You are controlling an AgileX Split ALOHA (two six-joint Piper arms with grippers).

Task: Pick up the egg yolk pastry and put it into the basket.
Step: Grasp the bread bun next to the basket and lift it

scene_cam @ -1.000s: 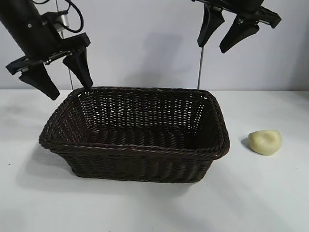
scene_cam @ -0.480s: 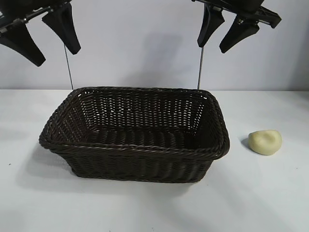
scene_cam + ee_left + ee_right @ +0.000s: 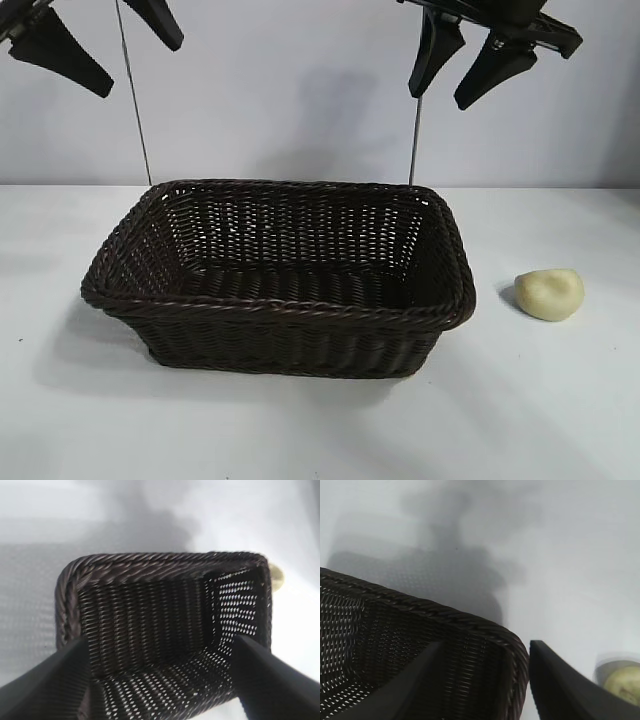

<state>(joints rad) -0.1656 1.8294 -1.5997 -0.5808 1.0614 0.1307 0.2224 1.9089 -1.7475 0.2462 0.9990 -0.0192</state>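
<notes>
The left gripper [image 3: 95,45] has risen higher above the basket's [image 3: 280,305] left end, fingers spread and empty, while the right gripper [image 3: 468,70] stays spread and empty over its right rear corner, the egg yolk pastry [image 3: 549,294] unmoved near the table's [image 3: 300,430] right edge.

A lab-like test bench; bare white table [image 3: 300,430]; plain grey backdrop [image 3: 290,90].
</notes>
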